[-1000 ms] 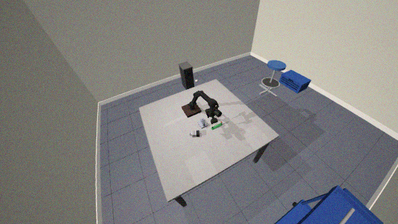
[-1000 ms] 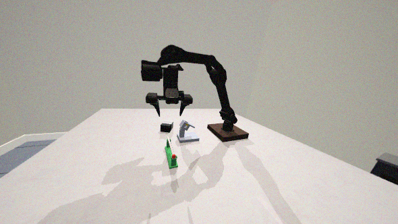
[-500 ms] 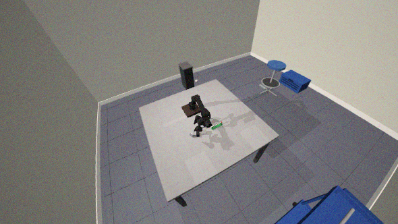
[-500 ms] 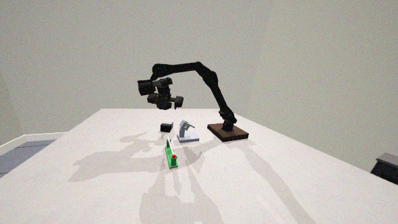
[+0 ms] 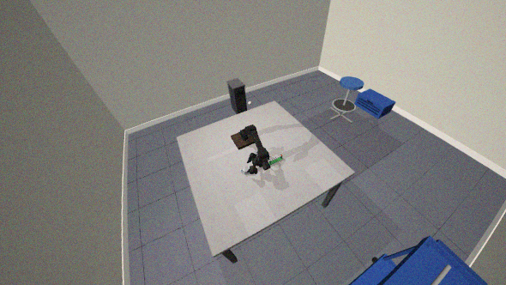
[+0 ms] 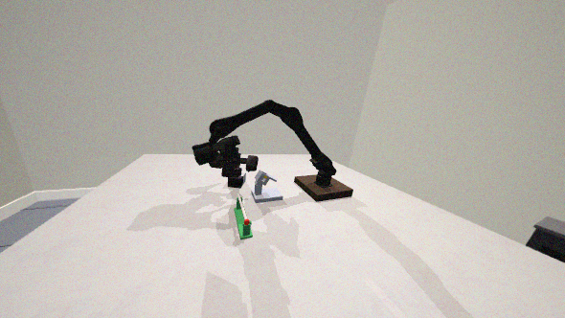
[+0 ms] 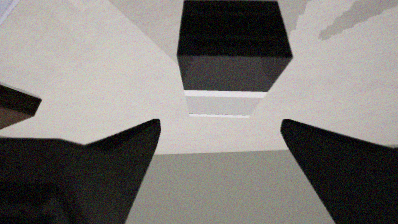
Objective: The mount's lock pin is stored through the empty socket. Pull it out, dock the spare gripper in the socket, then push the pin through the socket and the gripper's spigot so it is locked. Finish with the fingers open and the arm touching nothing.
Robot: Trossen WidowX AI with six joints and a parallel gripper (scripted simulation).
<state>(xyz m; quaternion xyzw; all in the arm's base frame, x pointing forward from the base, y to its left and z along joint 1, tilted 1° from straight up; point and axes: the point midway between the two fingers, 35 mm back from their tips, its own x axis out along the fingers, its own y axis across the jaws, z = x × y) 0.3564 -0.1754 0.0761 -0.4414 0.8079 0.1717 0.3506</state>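
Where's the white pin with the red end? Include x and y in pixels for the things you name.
In the exterior view, the white pin (image 6: 243, 209) lies along the green holder (image 6: 241, 223), in front of the grey mount (image 6: 267, 195) and left of the arm's brown base (image 6: 341, 193).
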